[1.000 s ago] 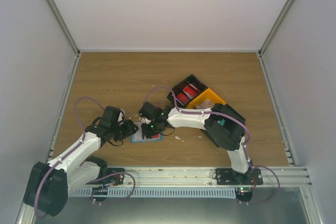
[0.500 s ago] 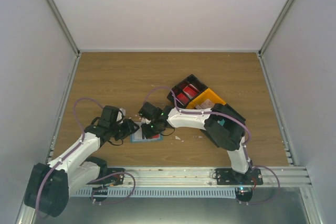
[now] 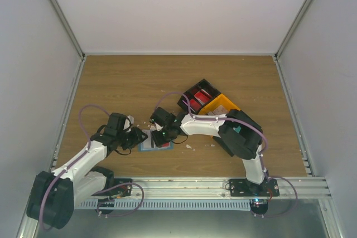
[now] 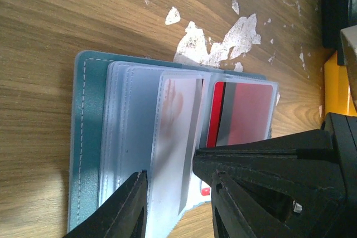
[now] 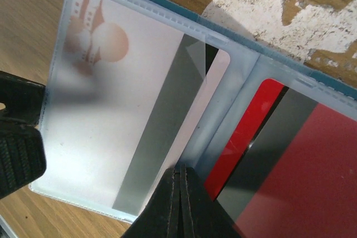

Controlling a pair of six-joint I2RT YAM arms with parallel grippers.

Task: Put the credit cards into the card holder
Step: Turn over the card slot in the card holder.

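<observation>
Change: the left hand (image 4: 170, 185) has drawn its jaws narrower than a second ago, and the right hand (image 5: 180, 196) has gone fully closed. Both arms have barely shifted.
Top view: both arms show, meeting over the card holder (image 4: 89, 137) at the near middle of the desk (image 3: 122, 82). The hands hide most of it.
Left hand: part open, its jaws set either side of the near edge of a clear sleeve. I cannot tell whether it pinches.
Card holder: lies open and flat, with its teal cover to the left in the left wrist view.
White card (image 5: 111, 110): sits inside that sleeve and has a grey stripe. The wrist views show it best.
Right hand: fingertips pressed together on the fold between the two sleeves.
Red card (image 5: 312, 176): in the neighbouring sleeve, also striped.
White flecks (image 4: 234, 32): scattered just beyond the holder.
Tray (image 3: 209, 100): black and yellow, behind the right arm.
</observation>
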